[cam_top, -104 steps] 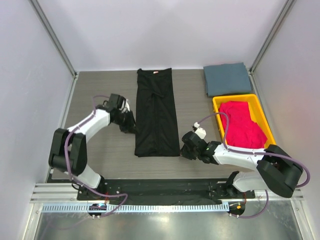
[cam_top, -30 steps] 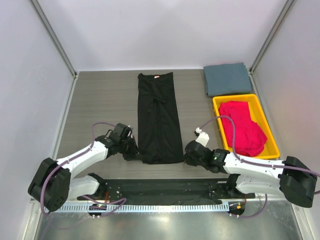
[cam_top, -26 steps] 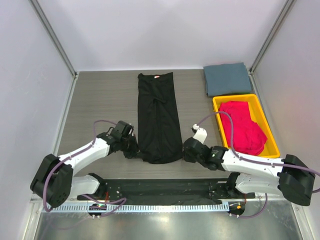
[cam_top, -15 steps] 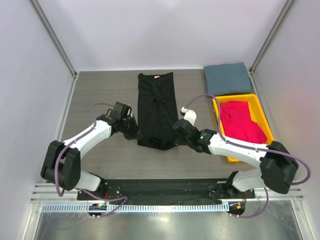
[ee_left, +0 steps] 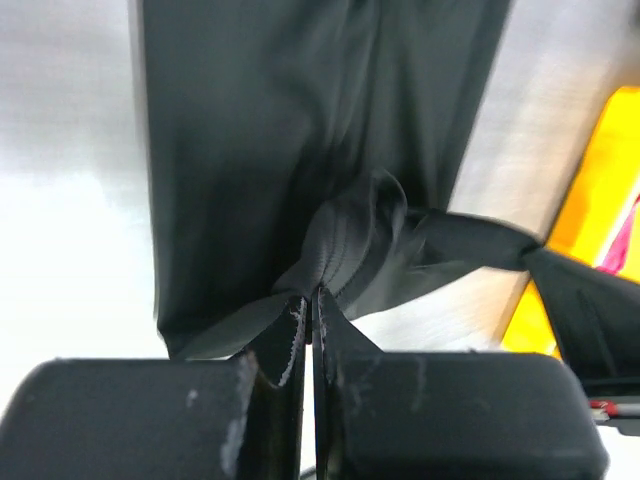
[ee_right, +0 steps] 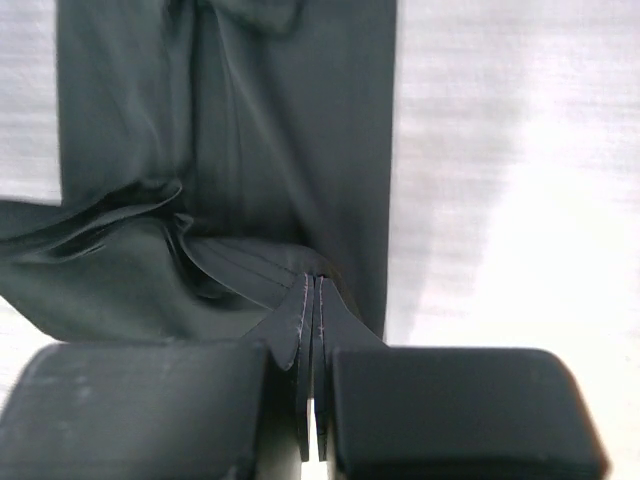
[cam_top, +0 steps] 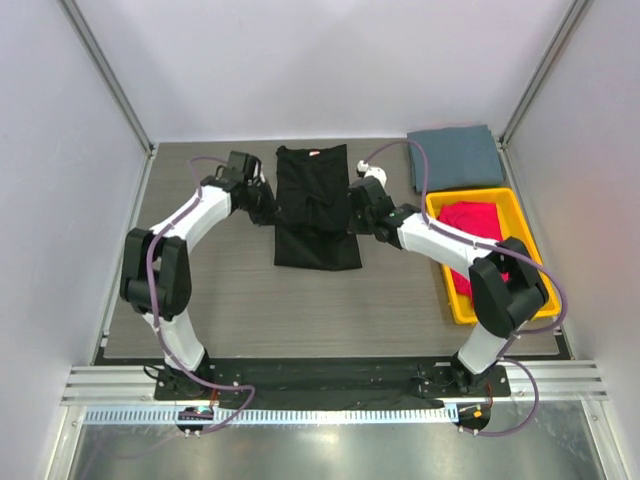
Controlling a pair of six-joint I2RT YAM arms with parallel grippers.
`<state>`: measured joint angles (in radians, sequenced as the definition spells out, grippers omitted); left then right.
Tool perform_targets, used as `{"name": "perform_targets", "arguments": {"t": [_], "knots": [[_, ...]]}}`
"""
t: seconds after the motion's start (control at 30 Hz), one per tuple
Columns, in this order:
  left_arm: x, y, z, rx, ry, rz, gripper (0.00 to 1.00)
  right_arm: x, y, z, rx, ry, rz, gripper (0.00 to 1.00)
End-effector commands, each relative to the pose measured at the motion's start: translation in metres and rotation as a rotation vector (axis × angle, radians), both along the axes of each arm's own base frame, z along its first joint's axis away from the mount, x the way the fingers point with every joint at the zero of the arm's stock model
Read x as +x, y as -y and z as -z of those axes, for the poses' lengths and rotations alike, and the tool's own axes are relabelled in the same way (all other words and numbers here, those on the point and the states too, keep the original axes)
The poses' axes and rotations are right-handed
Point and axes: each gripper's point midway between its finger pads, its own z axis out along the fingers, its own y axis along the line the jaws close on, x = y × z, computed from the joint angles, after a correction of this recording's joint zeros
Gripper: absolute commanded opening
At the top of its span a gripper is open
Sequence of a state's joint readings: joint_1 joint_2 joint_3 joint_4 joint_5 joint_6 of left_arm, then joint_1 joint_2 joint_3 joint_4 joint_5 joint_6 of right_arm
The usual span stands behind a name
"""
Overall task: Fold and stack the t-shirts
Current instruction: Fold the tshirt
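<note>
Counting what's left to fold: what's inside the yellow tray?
Magenta-red cloth, crumpled, lies in the yellow tray. The right arm covers its near half, hiding whatever lies there.

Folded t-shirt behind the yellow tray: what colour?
The folded t-shirt is plain slate grey-blue, with no pattern. It shows best in the top external view.

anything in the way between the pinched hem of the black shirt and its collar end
Nothing visible. The left hand and right hand are each shut on a hem corner of the black t-shirt, and the cloth up to its collar lies bare. The folded grey-blue t-shirt and the yellow tray sit off to the right.
</note>
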<state>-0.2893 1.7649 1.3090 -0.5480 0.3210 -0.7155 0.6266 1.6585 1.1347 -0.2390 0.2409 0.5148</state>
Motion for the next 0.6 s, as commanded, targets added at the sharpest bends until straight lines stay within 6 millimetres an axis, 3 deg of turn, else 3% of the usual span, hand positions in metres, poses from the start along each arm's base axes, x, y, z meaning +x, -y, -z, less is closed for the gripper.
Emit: {"name": "perform_targets", "arguments": {"t": [0.0, 0.23, 0.4, 0.57], "knots": [[0.038, -0.004, -0.020, -0.007, 0.068, 0.009, 0.00, 0.035, -0.012, -0.029, 0.031, 0.078, -0.056, 0.01], [0.088, -0.009, -0.024, -0.013, 0.094, -0.004, 0.00, 0.078, -0.014, -0.029, 0.048, 0.061, -0.072, 0.01], [0.110, -0.015, -0.019, -0.012, 0.094, -0.005, 0.00, 0.106, -0.017, -0.041, 0.076, 0.076, -0.089, 0.01], [0.135, -0.011, -0.014, -0.054, 0.123, 0.012, 0.00, 0.127, -0.015, -0.027, 0.070, 0.045, -0.096, 0.01]]}}
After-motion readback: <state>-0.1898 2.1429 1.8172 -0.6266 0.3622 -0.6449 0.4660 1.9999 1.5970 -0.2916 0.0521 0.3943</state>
